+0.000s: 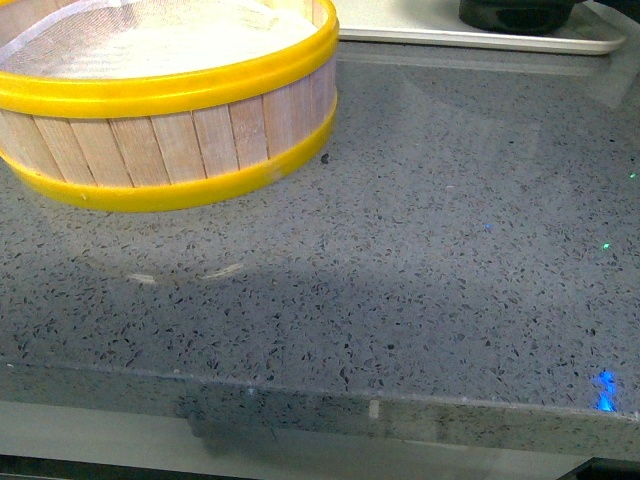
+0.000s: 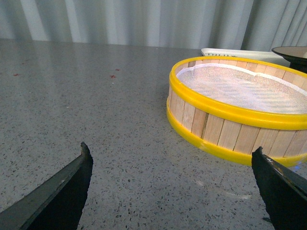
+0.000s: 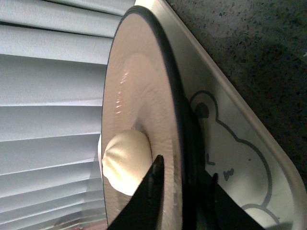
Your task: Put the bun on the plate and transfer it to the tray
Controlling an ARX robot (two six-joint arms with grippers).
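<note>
In the right wrist view the beige plate (image 3: 129, 86) with its black rim carries the cream-white bun (image 3: 122, 163). My right gripper (image 3: 186, 167) is shut on the plate's rim, one finger on the inside next to the bun and one on the black outside. The plate is over the cream tray (image 3: 230, 158) with its bear drawing; whether it rests there does not show. In the left wrist view my left gripper (image 2: 172, 187) is open over bare counter, with the plate (image 2: 292, 51) and tray (image 2: 235, 51) far beyond it. The tray (image 1: 480, 35) lies at the counter's far edge.
A wooden steamer basket (image 1: 170, 110) with yellow rims and a white cloth liner stands at the back left, beside the tray; in the left wrist view the basket (image 2: 240, 110) sits just beyond my left gripper. The speckled grey counter (image 1: 400, 280) ends in a front edge.
</note>
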